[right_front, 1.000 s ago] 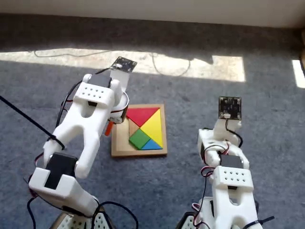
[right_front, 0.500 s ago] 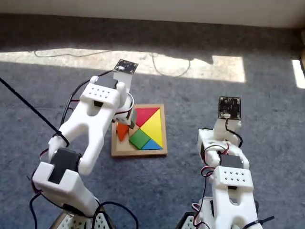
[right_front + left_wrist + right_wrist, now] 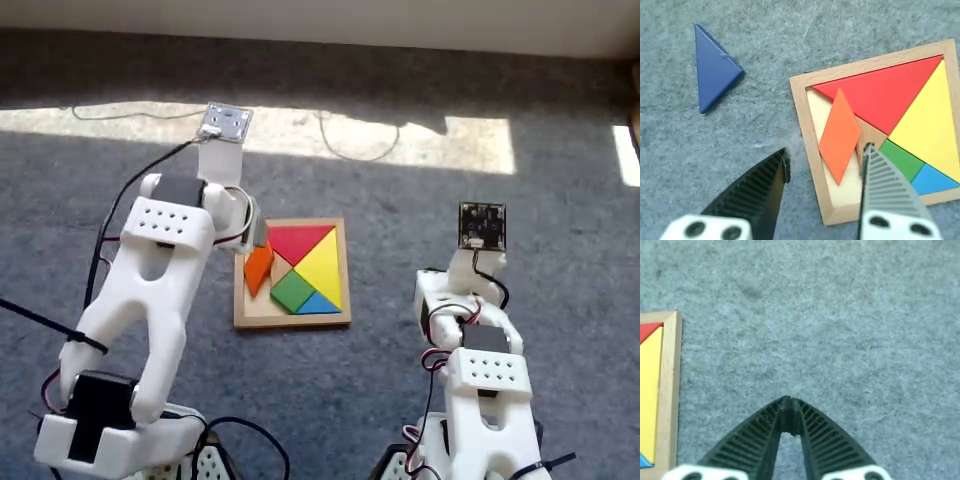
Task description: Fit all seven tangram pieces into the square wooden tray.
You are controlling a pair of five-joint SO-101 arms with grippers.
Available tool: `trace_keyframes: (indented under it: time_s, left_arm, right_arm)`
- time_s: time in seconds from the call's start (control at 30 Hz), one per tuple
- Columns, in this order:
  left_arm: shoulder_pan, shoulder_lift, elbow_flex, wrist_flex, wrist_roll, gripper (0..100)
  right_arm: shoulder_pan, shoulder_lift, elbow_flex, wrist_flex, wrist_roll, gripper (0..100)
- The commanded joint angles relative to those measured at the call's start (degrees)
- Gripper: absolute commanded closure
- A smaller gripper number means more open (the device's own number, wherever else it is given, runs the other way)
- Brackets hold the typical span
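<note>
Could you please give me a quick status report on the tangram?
Left hand open over tray edge; right hand shut, empty. Orange piece lies in tray, ungripped. Blue triangle out on carpet.

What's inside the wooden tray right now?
Red triangle, yellow triangle, green piece, light-blue piece, and an orange parallelogram lying askew, its tip over the red triangle's edge. The left claw hides part of the floor.

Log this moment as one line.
left gripper: fingers open, over orange parallelogram | orange parallelogram: askew in tray | dark blue triangle: on carpet, outside tray | right gripper: fingers shut, over carpet
</note>
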Motion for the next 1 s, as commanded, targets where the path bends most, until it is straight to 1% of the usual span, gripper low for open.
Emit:
trace_keyframes:
  time_s: [0.0,0.1,0.23,0.3,0.37,0.47,0.63,0.83,0.97]
  left_arm:
    - [0.31,1.27,2.33,-7.03,0.18,76]
    - [0.66,5.41,2.24,-10.11,0.26,76]
    - [0.66,11.12,2.15,-16.18,0.26,76]
    - [0.57,13.58,0.66,-16.97,0.26,76]
    - [0.04,15.25,-1.45,-15.74,0.26,76]
    - [-2.59,17.36,-4.26,-14.07,0.26,76]
    - [-6.81,18.68,-5.67,-13.36,0.26,76]
    - [-7.16,13.05,-10.68,-2.9,0.26,76]
    - [-6.81,8.92,-10.68,0.7,0.26,76]
  right_arm:
    - [-0.4,-0.92,-0.22,-1.63,0.62,98.8]
    - [-0.4,-0.92,-0.22,-1.63,0.62,98.8]
    - [-0.4,-0.92,-0.22,-1.63,0.62,98.8]
    - [-0.4,-0.92,-0.22,-1.63,0.62,98.8]
    - [-0.4,-0.92,-0.22,-1.63,0.62,98.8]
    - [-0.4,-0.92,-0.22,-1.63,0.62,98.8]
    - [-0.4,-0.92,-0.22,-1.63,0.62,98.8]
    - [-0.4,-0.92,-0.22,-1.63,0.62,98.8]
    - [-0.4,-0.92,-0.22,-1.63,0.62,98.8]
